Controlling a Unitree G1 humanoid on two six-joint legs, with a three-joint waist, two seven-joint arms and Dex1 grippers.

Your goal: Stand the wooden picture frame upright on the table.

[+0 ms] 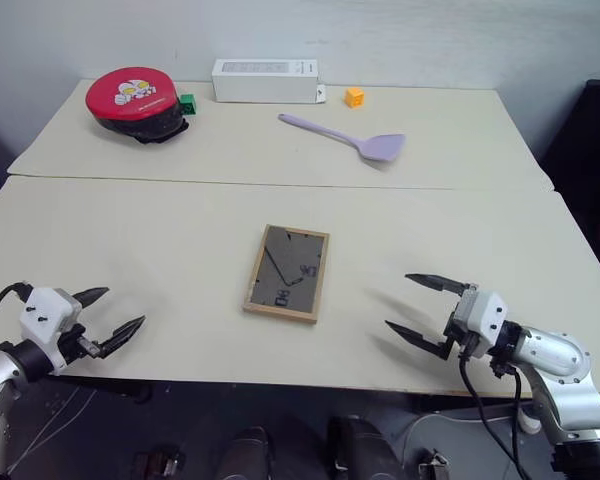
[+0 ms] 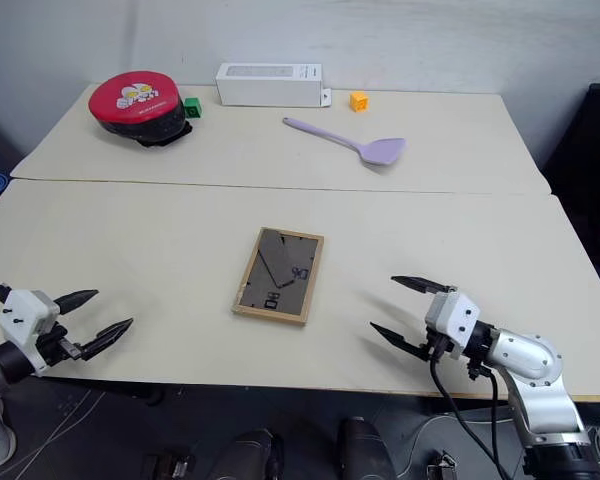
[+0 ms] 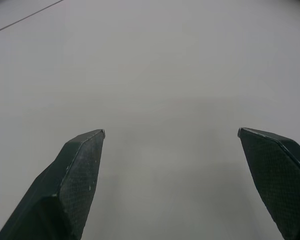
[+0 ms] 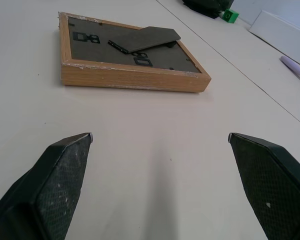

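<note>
Both end effectors, left [image 1: 116, 311] and right [image 1: 408, 303], gape empty, wooden picture frame [image 1: 287, 272] flat between them

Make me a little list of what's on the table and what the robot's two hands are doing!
picture frame: wooden picture frame lies flat, back panel up, mid table
left tool: left tool open, holds nothing, near the front edge
right tool: right tool open, holds nothing, pointing toward the frame
far side: red lid, green cube, white box, orange cube, purple spatula
task: frame not yet upright
</note>
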